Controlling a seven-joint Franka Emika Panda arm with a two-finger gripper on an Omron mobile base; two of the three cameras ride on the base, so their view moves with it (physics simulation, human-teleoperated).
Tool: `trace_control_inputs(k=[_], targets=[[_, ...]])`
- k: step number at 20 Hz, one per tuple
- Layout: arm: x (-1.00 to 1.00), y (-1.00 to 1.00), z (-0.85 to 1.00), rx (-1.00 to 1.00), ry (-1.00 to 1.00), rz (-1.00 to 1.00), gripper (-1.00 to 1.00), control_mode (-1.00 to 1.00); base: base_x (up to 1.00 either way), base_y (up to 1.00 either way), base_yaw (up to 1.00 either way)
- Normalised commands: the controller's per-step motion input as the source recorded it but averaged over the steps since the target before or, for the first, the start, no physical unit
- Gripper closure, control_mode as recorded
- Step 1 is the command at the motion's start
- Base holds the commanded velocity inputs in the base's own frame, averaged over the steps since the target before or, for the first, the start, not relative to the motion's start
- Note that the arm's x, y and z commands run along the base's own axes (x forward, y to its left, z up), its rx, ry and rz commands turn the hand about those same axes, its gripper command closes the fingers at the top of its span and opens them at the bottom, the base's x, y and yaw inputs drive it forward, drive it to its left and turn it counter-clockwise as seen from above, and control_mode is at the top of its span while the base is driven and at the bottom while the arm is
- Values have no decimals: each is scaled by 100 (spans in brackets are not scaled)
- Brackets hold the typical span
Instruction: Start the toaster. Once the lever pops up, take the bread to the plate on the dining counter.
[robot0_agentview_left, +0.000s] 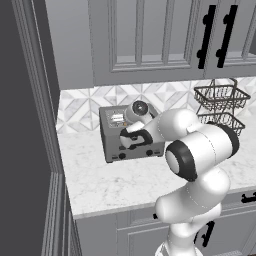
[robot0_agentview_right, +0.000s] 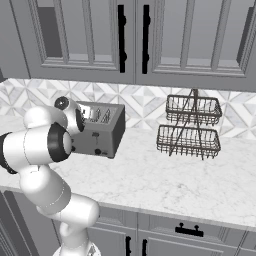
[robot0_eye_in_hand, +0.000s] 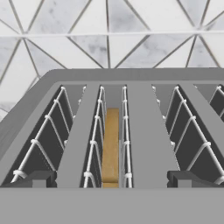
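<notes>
Bread (robot0_eye_in_hand: 112, 146) sits down inside the toaster (robot0_eye_in_hand: 144, 131), in the second slot from the left as the hand view has it — a golden-tan edge between white wire guides, at about 6 o'clock of centre. The gripper (robot0_eye_in_hand: 112, 179) hangs just above the toaster's top, its two dark fingertips (robot0_eye_in_hand: 37, 178) spread wide, one toward 8 o'clock and one toward 4 o'clock, released and grasping nothing. In the left base view the toaster (robot0_agentview_left: 112, 145) stands on the marble counter (robot0_agentview_left: 125, 182) against the patterned backsplash (robot0_agentview_left: 80, 105), with the arm's wrist across its front. A two-tier wire basket (robot0_agentview_right: 192, 127) stands well apart at 3 o'clock of the toaster (robot0_agentview_right: 100, 130).
</notes>
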Motion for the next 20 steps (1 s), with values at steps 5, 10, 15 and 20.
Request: trace_control_inputs(k=[5,10,15,20], targets=[[0,0,0,0,0,0,-100,-100,0,0,0],[0,0,0,0,0,0,-100,-100,0,0,0],[0,0,0,0,0,0,-100,-100,0,0,0],[0,0,0,0,0,0,-100,-100,0,0,0]])
